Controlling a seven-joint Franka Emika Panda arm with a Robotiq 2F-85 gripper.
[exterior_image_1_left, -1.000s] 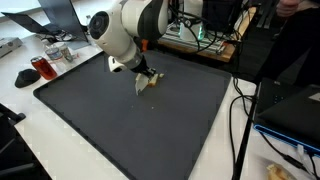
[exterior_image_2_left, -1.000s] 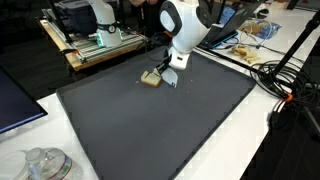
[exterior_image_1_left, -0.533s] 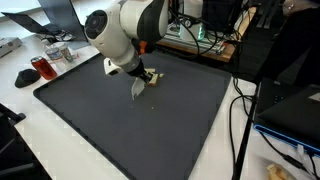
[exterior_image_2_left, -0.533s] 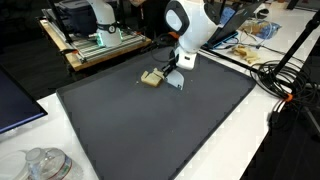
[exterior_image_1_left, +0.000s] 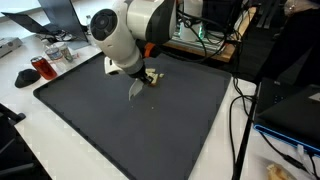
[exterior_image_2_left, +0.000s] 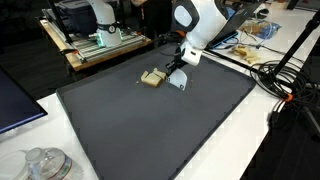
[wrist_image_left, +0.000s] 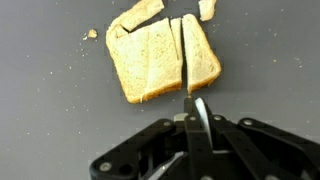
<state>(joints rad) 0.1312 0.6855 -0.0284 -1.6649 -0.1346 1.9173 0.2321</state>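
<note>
A slice of pale bread lies on the dark mat, with a narrow strip cut off its right side. Small torn bits lie by its top edge. My gripper is shut on a thin pale knife. The knife's tip points at the near end of the cut and stands just clear of the bread. In both exterior views the gripper hangs beside the bread with the pale blade angled down to the mat. The blade and bread sit near the mat's far edge.
The mat covers most of the white table. A red can and clutter stand off one corner. Cables and electronics line the sides, and a plastic bottle stands near the front.
The arm has lifted and swung slightly away from the bread, drawing the knife back out of the cut. The bread stays in place.
</note>
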